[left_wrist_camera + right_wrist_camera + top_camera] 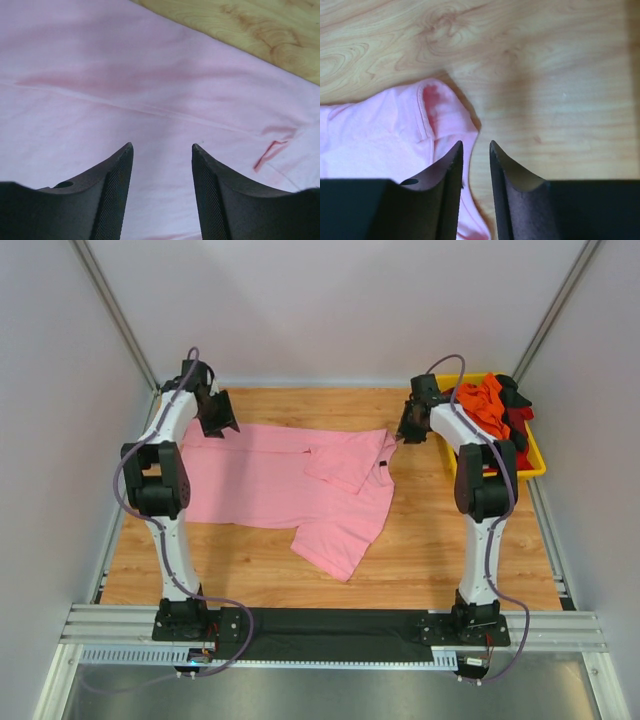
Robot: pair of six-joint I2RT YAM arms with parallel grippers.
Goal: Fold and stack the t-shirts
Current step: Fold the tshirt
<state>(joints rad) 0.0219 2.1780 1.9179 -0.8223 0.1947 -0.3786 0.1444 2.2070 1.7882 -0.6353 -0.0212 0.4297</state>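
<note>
Left wrist view first: how is the left claw (162, 145) set?

Its jaws are spread apart and released, with nothing between them. Both fingers are cut off by the lower edge.

What is hard to make out there?

The light pink t-shirt (150, 75) runs past the frame edges, so its outline cannot be traced. It is spread flat just under and beyond the tips.

And the right claw (475, 142)?

A narrow gap is shown and nothing is clasped. The shirt's hemmed edge is partly covered by the finger (442, 200) on the view's left. Bare wooden table (545, 75) lies beyond.

Farther out?

From above, orange, red and black t-shirts (490, 405) are seen bundled in a yellow bin (528, 468), hard to tell apart.
</note>
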